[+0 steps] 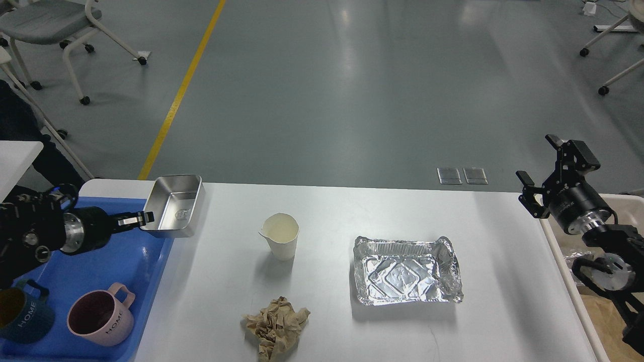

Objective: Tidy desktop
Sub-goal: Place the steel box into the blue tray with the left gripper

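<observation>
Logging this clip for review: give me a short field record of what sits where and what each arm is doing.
desktop: paper cup, crumpled brown paper, foil tray
blue tray: pink mug, dark blue mug
left gripper: fingers shut on steel box rim, box tilted at blue tray edge
right gripper: open, empty, raised near beige bin

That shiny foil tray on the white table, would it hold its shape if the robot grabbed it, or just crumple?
The foil tray probably crumples easily: its rim is already wrinkled and bent. It looks thin and empty, so likely very light and apt to slide on the smooth desktop if pushed.
</observation>
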`<state>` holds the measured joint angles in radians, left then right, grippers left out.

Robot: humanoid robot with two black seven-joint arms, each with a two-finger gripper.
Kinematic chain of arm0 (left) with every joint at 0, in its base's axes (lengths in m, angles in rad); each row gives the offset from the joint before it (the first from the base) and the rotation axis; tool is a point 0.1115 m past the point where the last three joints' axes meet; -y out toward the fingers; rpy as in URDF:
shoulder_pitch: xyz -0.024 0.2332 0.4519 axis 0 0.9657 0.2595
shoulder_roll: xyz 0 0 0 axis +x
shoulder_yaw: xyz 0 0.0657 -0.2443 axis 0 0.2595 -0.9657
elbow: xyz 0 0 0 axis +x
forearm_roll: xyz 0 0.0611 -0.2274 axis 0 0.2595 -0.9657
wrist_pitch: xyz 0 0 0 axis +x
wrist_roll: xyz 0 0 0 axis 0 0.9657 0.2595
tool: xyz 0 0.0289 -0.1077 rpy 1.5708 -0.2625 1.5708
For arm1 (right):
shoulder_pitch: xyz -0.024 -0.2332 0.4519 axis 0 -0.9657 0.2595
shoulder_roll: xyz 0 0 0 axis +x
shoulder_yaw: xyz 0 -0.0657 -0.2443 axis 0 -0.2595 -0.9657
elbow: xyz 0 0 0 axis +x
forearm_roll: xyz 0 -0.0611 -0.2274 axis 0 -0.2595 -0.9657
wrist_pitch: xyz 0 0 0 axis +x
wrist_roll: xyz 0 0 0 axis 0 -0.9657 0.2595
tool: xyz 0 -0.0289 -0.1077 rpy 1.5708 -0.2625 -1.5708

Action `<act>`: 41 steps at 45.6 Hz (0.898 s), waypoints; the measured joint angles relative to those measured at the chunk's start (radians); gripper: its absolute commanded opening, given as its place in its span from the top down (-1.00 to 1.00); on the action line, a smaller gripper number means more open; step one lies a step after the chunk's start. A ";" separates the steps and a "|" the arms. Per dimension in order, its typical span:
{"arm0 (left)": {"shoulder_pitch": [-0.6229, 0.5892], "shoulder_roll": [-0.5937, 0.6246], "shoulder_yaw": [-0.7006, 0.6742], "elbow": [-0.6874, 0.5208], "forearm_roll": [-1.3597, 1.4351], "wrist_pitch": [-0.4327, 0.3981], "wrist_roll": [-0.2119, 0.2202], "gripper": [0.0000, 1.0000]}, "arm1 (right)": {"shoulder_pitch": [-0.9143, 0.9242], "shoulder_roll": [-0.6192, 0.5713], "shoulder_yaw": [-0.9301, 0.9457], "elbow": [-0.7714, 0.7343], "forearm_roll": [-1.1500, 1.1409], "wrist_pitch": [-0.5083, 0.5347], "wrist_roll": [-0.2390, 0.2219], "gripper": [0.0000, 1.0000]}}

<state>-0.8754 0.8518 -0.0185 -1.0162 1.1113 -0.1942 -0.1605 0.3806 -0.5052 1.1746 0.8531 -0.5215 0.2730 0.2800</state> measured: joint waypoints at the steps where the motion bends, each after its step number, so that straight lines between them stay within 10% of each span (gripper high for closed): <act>1: -0.004 0.022 0.000 -0.016 0.000 -0.001 0.000 1.00 | 0.000 0.000 0.000 0.000 0.000 0.000 0.000 -1.00; 20: -0.016 0.390 -0.011 -0.202 0.001 -0.029 -0.006 0.99 | 0.001 -0.002 -0.001 0.001 0.000 -0.002 -0.002 -1.00; 41: 0.053 0.260 0.001 -0.004 0.005 -0.025 -0.011 0.97 | -0.004 -0.006 -0.002 0.003 0.000 -0.001 -0.002 -1.00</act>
<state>-0.8222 1.1122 -0.0176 -1.0207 1.1160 -0.2190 -0.1712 0.3764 -0.5109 1.1728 0.8559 -0.5216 0.2717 0.2776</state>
